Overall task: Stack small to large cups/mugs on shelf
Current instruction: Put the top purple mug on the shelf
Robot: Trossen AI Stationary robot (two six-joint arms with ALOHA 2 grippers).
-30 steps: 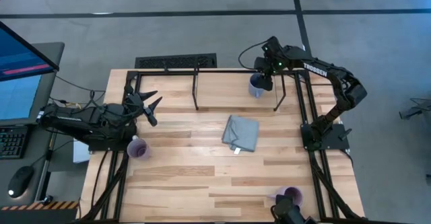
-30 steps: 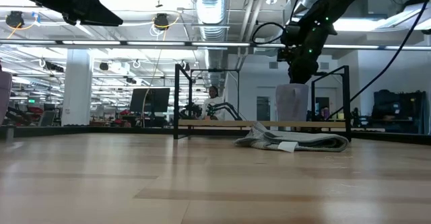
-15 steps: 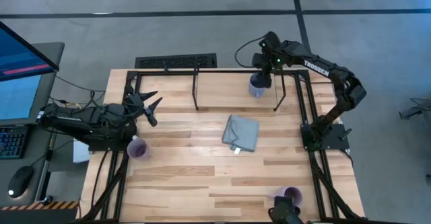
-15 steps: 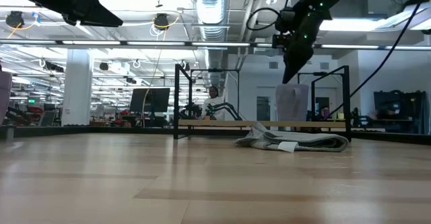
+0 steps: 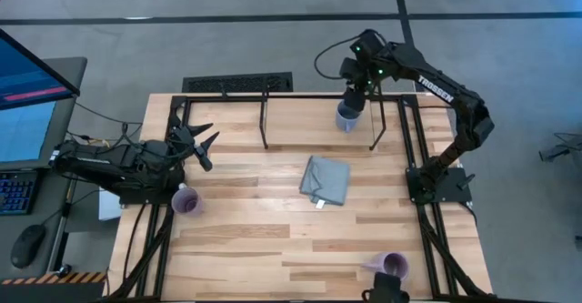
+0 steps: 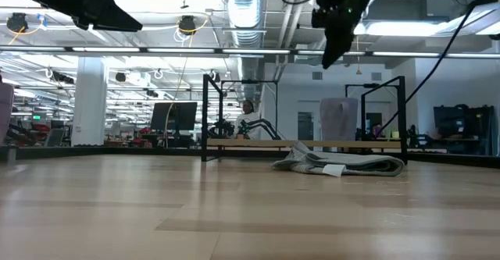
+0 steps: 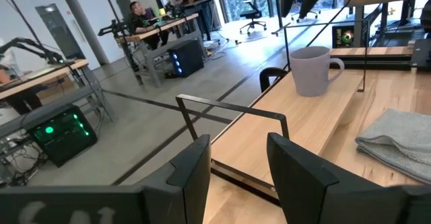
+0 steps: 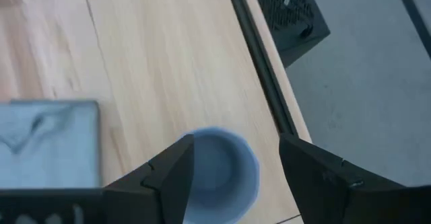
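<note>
The blue-grey mug (image 5: 346,117) stands upright on its base at the right end of the black rod shelf (image 5: 318,95); it also shows in the low view (image 6: 338,119). My right gripper (image 5: 353,92) hangs open and empty high above it (image 6: 330,57), and its wrist view looks down into the mug (image 8: 219,167). The pale lavender mug (image 5: 185,200) stands near the table's left edge. The purple mug (image 5: 393,265) stands near the front edge. My left gripper (image 5: 205,136) waits open and empty at the left.
A folded grey cloth (image 5: 326,179) lies mid-table, in front of the shelf. Black arm frames run along both table sides (image 5: 423,157). A monitor and keyboard sit off the table's left. Bare wood lies between the cloth and the front edge.
My right gripper has gone straight up from just above the blue-grey mug's rim to well above the shelf. The mug has stayed upright where it was.
</note>
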